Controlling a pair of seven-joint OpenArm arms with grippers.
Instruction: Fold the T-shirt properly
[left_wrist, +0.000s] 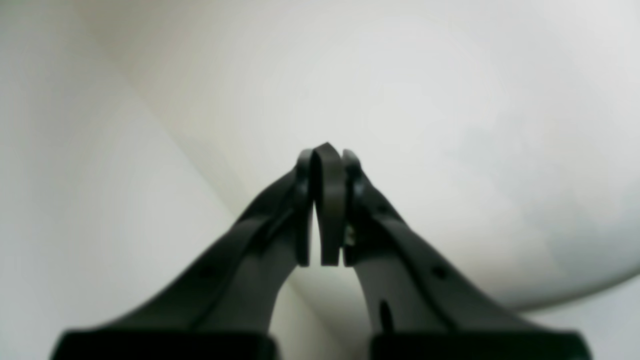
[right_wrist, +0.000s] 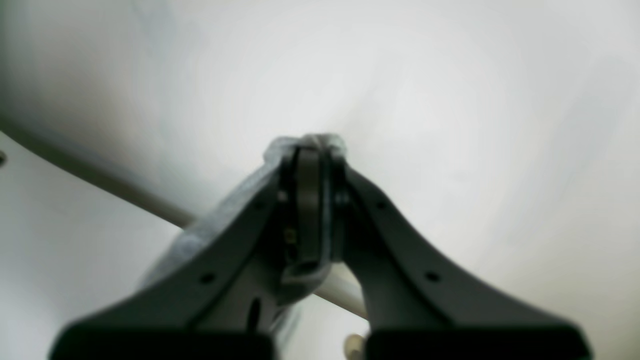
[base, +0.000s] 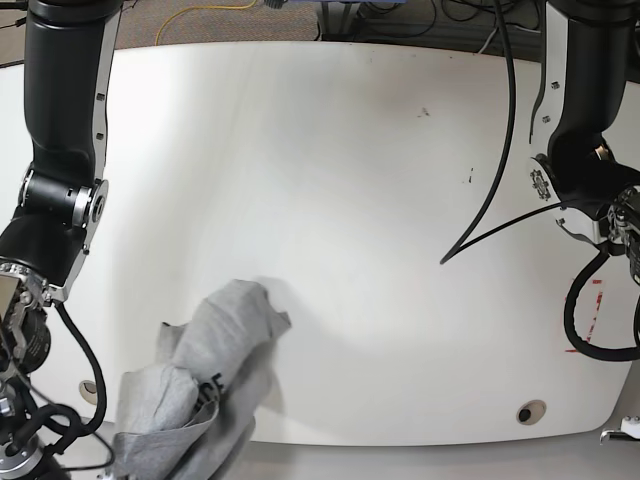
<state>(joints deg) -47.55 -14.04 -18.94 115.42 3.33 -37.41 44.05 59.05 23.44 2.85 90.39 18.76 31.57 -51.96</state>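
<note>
Look at your right hand (right_wrist: 312, 150) first. Its 2 fingers are pressed together, and a bit of grey cloth is pinched at the tips. The cloth wraps over the fingertips and runs down the left side of the hand in the right wrist view. That cloth is the T-shirt (base: 195, 390). Behind the hand you see the pale tabletop (right_wrist: 450, 100), very blurry, and its rounded edge runs across the lower left.

Now look at your left hand (left_wrist: 326, 155). Its 2 fingers are pressed together too, with only a thin slit lower down. Nothing is between them. Behind it there is only the blurry white tabletop, and the curved edge shows at the lower right.

In the base view, you cannot see either hand. You see the 2 black arms only: the right arm (base: 60, 150) is on the left side of the picture, and the left arm (base: 580, 130) is on the right side, with black cables (base: 500, 150) hanging beside it.

The T-shirt hangs in a crumpled bunch from your right hand, well above the tabletop, at the lower left of the picture (base: 350, 200). It is not spread flat. Part of it hides some of the table's front edge. A little black print shows in the folds, but you cannot read it. The bunch is close to the right arm and well apart from the left arm.
</note>
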